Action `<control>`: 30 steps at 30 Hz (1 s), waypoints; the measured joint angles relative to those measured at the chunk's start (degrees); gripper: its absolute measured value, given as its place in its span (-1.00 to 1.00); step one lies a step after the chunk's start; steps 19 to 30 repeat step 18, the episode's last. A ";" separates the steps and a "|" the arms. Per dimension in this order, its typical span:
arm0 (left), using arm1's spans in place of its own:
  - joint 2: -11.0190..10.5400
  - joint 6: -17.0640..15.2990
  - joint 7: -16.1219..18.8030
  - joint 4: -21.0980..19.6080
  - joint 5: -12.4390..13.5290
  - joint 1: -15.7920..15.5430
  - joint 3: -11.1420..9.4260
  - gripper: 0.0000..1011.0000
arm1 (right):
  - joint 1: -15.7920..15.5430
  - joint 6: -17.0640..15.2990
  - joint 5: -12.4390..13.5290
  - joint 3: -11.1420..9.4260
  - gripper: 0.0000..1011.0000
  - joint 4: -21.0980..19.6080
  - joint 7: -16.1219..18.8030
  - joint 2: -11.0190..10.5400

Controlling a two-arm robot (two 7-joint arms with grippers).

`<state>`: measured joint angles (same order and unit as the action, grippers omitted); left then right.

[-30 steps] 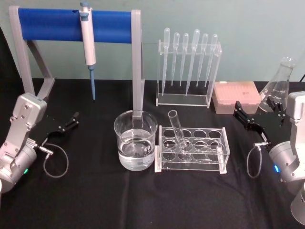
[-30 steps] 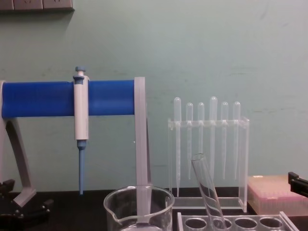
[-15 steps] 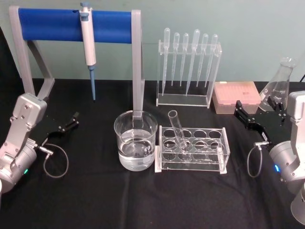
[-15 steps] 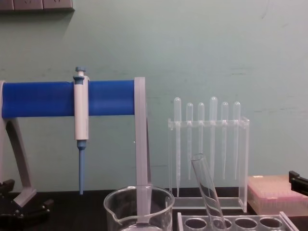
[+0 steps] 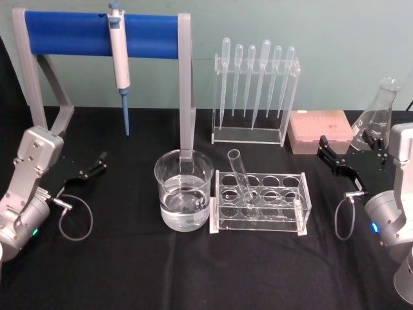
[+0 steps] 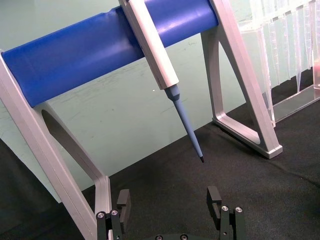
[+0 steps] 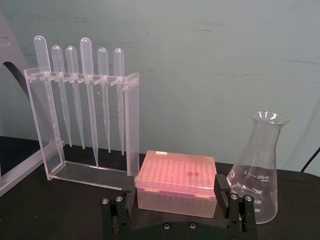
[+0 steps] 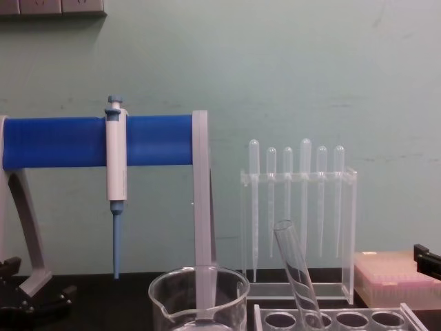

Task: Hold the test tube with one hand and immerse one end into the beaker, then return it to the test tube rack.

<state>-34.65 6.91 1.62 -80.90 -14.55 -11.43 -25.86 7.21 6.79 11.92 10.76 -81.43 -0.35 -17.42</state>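
The test tube leans tilted in a hole of the clear rack at the middle of the desk, its rim tipped toward 11 o'clock. The beaker stands just beside the rack at its 9 o'clock, partly filled with clear liquid. The right gripper hovers at 3 o'clock from the rack, well apart from the tube, its jaws apart and holding nothing, facing the pink tip box and the flask. The left gripper rests at 9 o'clock from the beaker, jaws apart and empty, pointing toward the blue stand that carries a pipettor. Plastic pipettes hang in a holder at 12 o'clock.
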 joint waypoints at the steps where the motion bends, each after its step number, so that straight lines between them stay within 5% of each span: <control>1: 0.00 0.00 0.00 0.00 0.00 0.00 0.00 0.98 | 0.00 0.00 0.00 0.00 0.98 0.00 -0.01 0.00; 30: 0.00 0.00 0.00 0.00 0.00 0.00 0.00 0.98 | 0.00 0.00 0.00 0.00 0.98 0.00 -0.04 0.00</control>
